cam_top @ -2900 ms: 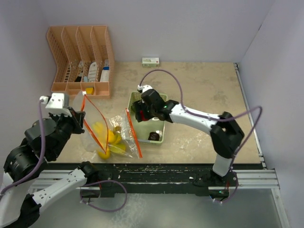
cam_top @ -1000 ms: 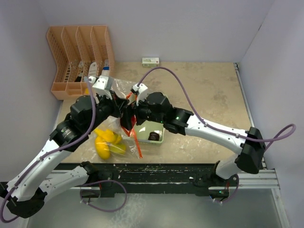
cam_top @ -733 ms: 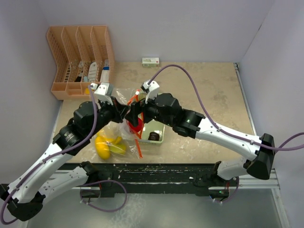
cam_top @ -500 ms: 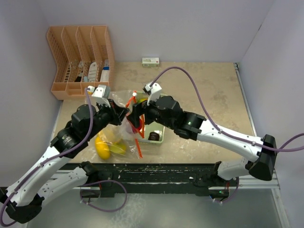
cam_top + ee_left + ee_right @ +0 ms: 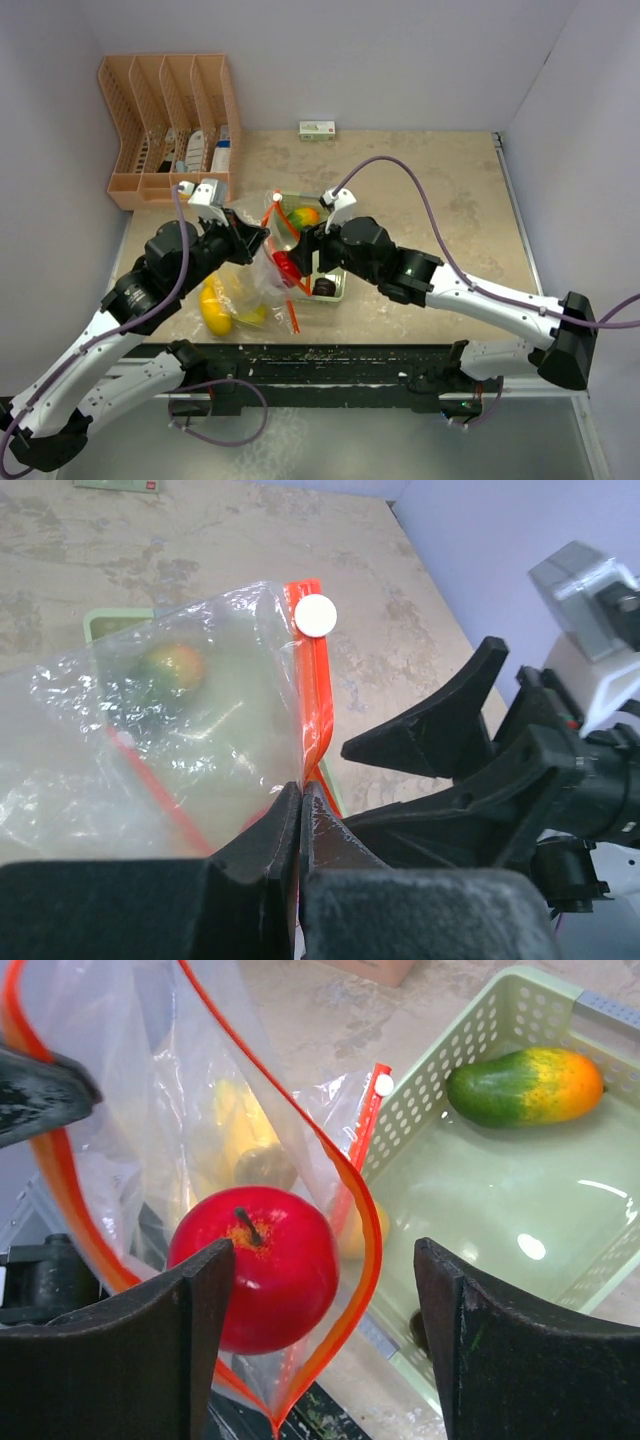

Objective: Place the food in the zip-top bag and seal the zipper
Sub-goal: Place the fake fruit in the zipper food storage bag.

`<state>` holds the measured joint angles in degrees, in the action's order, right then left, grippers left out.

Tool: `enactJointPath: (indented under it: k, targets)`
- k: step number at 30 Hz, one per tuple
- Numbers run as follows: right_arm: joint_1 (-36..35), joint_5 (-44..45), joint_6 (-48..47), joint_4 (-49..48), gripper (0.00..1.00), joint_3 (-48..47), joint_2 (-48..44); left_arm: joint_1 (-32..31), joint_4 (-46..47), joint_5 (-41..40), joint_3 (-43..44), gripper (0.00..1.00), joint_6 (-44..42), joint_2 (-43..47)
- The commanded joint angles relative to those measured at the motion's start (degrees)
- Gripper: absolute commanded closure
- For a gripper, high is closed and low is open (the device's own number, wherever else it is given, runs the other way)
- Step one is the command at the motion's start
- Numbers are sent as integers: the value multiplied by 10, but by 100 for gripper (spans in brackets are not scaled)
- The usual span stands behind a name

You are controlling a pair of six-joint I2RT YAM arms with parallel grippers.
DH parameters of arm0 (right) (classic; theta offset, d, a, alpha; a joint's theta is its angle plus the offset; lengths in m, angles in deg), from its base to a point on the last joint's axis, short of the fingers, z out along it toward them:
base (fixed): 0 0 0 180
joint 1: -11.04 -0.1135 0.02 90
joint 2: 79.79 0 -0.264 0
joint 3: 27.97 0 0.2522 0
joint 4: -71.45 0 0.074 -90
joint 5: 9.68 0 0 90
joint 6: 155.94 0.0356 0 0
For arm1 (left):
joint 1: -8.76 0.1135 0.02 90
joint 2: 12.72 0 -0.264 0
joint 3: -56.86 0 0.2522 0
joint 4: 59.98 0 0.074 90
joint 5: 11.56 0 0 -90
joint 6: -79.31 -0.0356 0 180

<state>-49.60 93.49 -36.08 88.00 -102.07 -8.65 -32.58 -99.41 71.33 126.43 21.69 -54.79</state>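
The clear zip-top bag (image 5: 250, 275) hangs open beside the pale green tray (image 5: 338, 294). My left gripper (image 5: 262, 236) is shut on the bag's orange-red zipper strip (image 5: 311, 695), and holds the mouth up. A red apple (image 5: 255, 1265) lies inside the bag, and also shows in the top view (image 5: 285, 265). Yellow fruit (image 5: 218, 305) lies deeper in the bag. My right gripper (image 5: 325, 1345) is open and empty above the bag's mouth, its fingers (image 5: 470, 1330) apart from the apple. A green-red mango (image 5: 525, 1085) and a dark purple fruit (image 5: 323, 287) lie in the tray.
An orange file rack (image 5: 170, 120) stands at the back left by the wall. A small box (image 5: 317, 129) lies against the back wall. The two grippers are close together over the tray's left edge (image 5: 400, 1130). The table's front edge runs just below the bag.
My left arm swung the bag right to the tray. My right gripper brought the apple over, let it go into the bag, and drew back a little to the right.
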Motion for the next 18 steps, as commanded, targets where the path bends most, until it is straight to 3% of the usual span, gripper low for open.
enactJointPath:
  k: [1, 10, 12, 16, 17, 18]
  targets:
    - [3, 12, 5, -60, 27, -3, 20, -3, 12, -1, 38, 100, 8, 9]
    - [24, 14, 2, -152, 30, 18, 44, -2, -2, 14, 50, 100, 11, 24]
    - [32, -3, 2, -171, 43, 20, 47, -3, -6, 12, 52, 100, 12, 29]
    - [39, -30, -5, -160, 93, 2, 54, -3, -21, -7, 53, 100, 7, 40]
    - [39, -31, -7, -141, 100, -9, 55, -3, -29, -16, 54, 100, 2, 40]
    - [39, -31, -10, -119, 100, -24, 55, -2, -41, -25, 56, 100, -6, 40]
